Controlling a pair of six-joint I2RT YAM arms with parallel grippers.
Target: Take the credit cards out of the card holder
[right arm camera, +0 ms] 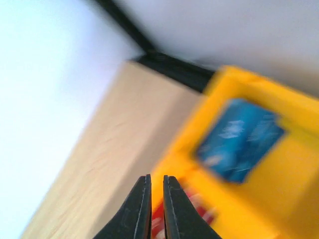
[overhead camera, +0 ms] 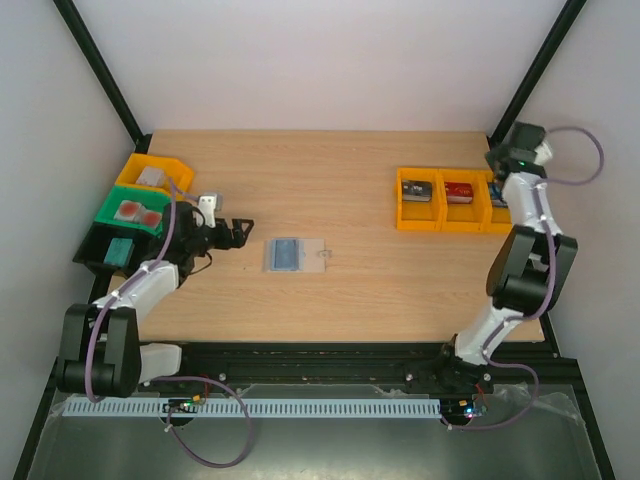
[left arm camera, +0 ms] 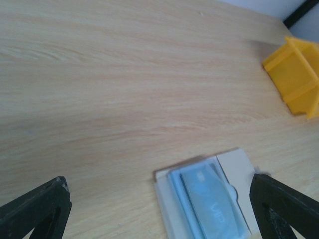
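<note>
Card holder (overhead camera: 286, 254) lies on the bench (overhead camera: 330, 170) with cards (left arm camera: 209, 206) inside, none removed yet; left gripper (overhead camera: 243, 231) spread nearby, right gripper (right arm camera: 155, 191) pressed together.

Right gripper (right arm camera: 156, 178) closed, yellow bin (right arm camera: 299, 174) — blurred

Open bench (overhead camera: 340, 180) wood lies on all sides of the card holder (overhead camera: 295, 254), with a free gap between it and the left claw (overhead camera: 238, 232), fingers spread wide. A row of yellow bins (overhead camera: 420, 224) blocks the far right; stacked bins (overhead camera: 108, 212) wall the left edge
</note>
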